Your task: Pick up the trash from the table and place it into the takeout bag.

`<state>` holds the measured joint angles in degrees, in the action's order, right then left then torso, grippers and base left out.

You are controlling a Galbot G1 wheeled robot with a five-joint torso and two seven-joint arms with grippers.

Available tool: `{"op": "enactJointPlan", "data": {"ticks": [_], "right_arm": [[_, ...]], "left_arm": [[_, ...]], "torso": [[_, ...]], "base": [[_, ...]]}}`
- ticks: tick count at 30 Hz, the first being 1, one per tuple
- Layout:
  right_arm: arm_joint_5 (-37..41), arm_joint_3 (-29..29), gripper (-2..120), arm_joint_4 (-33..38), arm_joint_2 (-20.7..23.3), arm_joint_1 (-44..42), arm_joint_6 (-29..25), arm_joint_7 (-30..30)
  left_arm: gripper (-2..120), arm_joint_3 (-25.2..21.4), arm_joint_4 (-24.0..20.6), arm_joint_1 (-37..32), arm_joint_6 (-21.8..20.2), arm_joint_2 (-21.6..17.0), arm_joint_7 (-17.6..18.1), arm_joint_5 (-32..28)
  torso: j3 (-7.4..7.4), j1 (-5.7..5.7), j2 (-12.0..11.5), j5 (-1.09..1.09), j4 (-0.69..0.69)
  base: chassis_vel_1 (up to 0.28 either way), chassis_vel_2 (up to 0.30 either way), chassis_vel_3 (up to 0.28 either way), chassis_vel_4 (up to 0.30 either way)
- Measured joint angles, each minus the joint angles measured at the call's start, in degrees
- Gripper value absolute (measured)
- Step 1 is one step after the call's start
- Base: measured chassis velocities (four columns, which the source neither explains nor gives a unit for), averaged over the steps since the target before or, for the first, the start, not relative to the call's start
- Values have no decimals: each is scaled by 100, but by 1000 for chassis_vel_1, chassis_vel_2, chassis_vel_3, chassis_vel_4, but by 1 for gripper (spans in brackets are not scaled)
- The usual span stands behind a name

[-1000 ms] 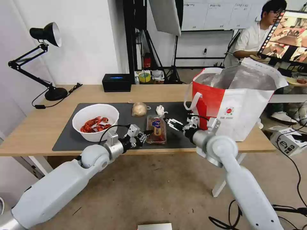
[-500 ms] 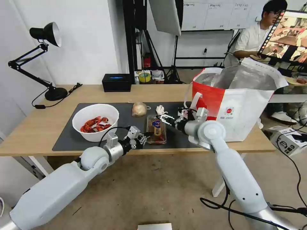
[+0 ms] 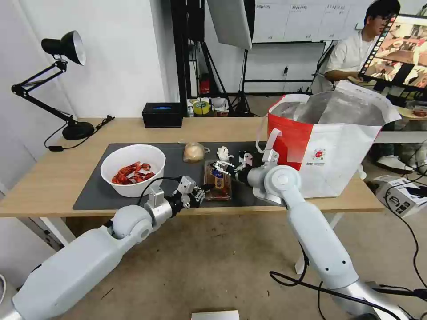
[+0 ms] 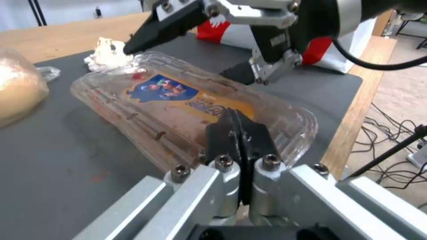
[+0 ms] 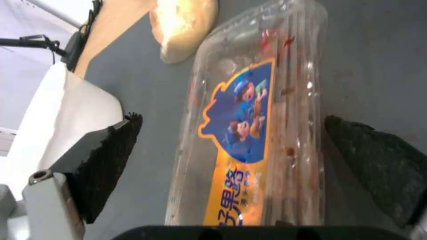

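**Table contents and claw positions, left to right**

Table (image 3: 53,178): light wood, white legs, carrying a dark grey mat (image 3: 93,191).

Desk lamp (image 3: 66,49): black, standing at the far left corner of the table.

White bowl (image 3: 132,169): on the left part of the mat, red crayfish shells inside.

Black box (image 3: 162,114): on bare wood behind the mat.

Left claw (image 3: 201,191): at the near edge of the mat, fingers pressed together, tips just at the near end of the clear tray; whether they touch it cannot be told.

Small clear bag (image 3: 194,152): beige lump inside, lying on the mat behind the tray.

Clear tray (image 3: 218,183): flat on the mid mat, blue-and-orange label up, food scraps inside.

Crumpled tissue (image 3: 223,153): white, just behind the tray's far end.

Right claw (image 3: 221,167): low over the tray's far end, fingers spread wide, one on either side of the tray in the right wrist view, clamping nothing.

Takeout bag (image 3: 331,146): white and red, foil-lined, standing open at the right end of the table, well apart from the tray.
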<state>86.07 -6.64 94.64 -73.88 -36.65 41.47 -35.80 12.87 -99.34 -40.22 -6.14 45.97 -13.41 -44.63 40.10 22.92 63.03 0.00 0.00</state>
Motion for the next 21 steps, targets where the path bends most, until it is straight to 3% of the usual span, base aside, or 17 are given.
{"op": "enactJointPlan", "data": {"ticks": [21], "right_arm": [[51, 232, 100, -273, -97, 190, -6, 23]], "left_arm": [[0, 20, 5, -24, 49, 76, 6, -9]], "torso": [[0, 0, 0, 0, 0]], "base": [[0, 0, 0, 0]]}}
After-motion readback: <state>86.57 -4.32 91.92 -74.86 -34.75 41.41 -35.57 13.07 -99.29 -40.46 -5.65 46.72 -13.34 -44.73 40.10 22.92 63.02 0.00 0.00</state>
